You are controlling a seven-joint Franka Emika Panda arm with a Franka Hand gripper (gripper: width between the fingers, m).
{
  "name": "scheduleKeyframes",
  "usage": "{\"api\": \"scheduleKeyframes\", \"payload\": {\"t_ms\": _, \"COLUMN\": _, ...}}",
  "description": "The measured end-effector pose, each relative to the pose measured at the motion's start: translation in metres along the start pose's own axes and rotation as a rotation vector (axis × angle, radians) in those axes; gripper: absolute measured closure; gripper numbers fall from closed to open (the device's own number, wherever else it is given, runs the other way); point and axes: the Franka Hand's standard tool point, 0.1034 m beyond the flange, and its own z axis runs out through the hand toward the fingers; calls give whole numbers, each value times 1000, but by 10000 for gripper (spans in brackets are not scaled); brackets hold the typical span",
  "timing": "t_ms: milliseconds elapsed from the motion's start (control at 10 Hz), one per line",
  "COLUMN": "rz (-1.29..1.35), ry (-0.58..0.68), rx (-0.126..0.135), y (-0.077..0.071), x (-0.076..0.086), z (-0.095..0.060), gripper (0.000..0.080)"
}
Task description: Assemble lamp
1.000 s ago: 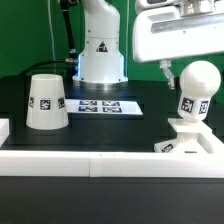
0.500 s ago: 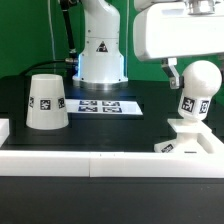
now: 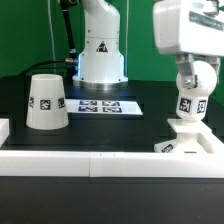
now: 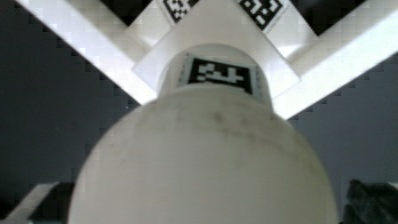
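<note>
My two-finger gripper is spread apart, grasping nothing. One fingertip stands on each side of the round head of the white plastic bulb, with a thin gap showing in the wrist view.

The bulb stands upright at the right of the scene. Its long axis is vertical, with the head up and the tagged stem running down into the flat square white base under it.

Well apart on the left, the tapered white cup-shaped shade sits mouth down on the black table, its narrow end up, so its inside is hidden.

Between them, farther back, the marker board lies flat before the white robot pedestal.
</note>
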Motion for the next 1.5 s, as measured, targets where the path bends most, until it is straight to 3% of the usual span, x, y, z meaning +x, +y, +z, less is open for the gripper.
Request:
{"api": "scheduleKeyframes", "payload": {"t_ms": 300, "rz": -145, "ry": -7, "rx": -6, "y": 2, "x": -2, "z": 0, "gripper": 100}}
{"api": "scheduleKeyframes", "payload": {"t_ms": 700, "rz": -554, "ry": -42, "rx": -30, "y": 5, "x": 4, "z": -4, "gripper": 100}}
{"api": "scheduleKeyframes", "payload": {"t_ms": 900, "rz": -551, "ry": -56, "rx": -16, "y": 9, "x": 7, "z": -2, "gripper": 100}}
{"api": "scheduleKeyframes", "payload": {"t_ms": 1200, "rz": -532, "ry": -57, "rx": -17, "y": 12, "x": 6, "z": -2, "gripper": 100}}
{"api": "scheduleKeyframes", "payload": {"t_ms": 1300, "rz": -528, "ry": -59, "rx": -16, "y": 13, "x": 3, "z": -1, "gripper": 121}}
{"api": "scheduleKeyframes", "payload": {"t_ms": 1400, "rz": -523, "ry": -60, "rx": -17, "y": 15, "x": 2, "z": -1, "gripper": 235}}
{"api": "scheduleKeyframes", "payload": {"t_ms": 1500, "rz": -517, "ry": -60, "rx": -18, "y": 17, "x": 0, "z": -1, "gripper": 235}}
